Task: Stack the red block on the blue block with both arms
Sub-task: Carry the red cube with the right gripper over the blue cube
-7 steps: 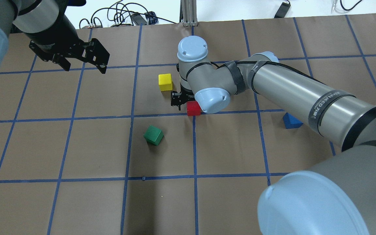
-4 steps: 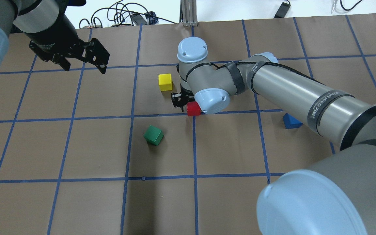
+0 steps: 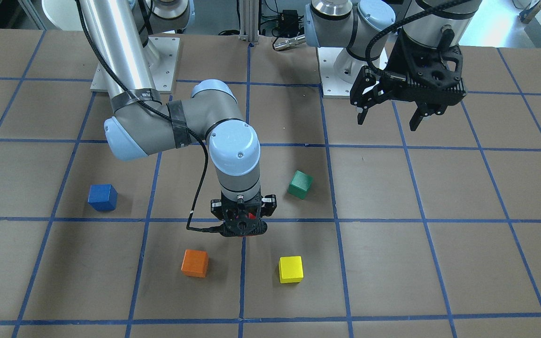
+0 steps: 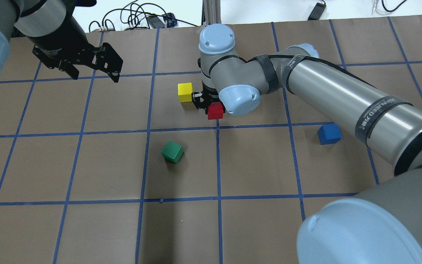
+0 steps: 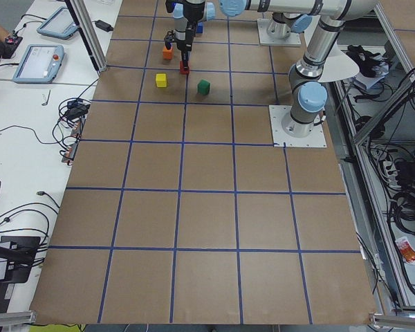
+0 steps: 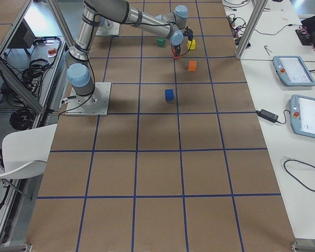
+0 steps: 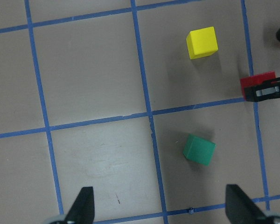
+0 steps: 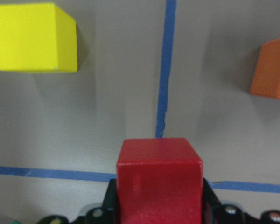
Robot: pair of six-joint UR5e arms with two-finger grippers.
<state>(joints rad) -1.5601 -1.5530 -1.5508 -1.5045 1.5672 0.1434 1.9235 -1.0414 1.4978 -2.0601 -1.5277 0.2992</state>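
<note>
My right gripper [image 3: 243, 228] is shut on the red block [image 4: 215, 110] and holds it above the table near the middle. In the right wrist view the red block [image 8: 158, 182] fills the gap between the jaws. The blue block [image 4: 329, 134] sits alone on the table on my right side, apart from both grippers; it also shows in the front view [image 3: 102, 197]. My left gripper [image 4: 95, 77] is open and empty, hovering high over the far left; in its wrist view the fingertips [image 7: 81, 207] are spread wide.
A yellow cube [image 4: 185, 91] sits just left of the held red block. A green cube [image 4: 172, 151] lies nearer to me. An orange cube [image 3: 195, 263] sits beyond the right gripper, hidden under the arm in the overhead view.
My right gripper has risen with the red block in it, and the block is now off the table. My right forearm no longer covers the blue block. The left arm has not moved.
</note>
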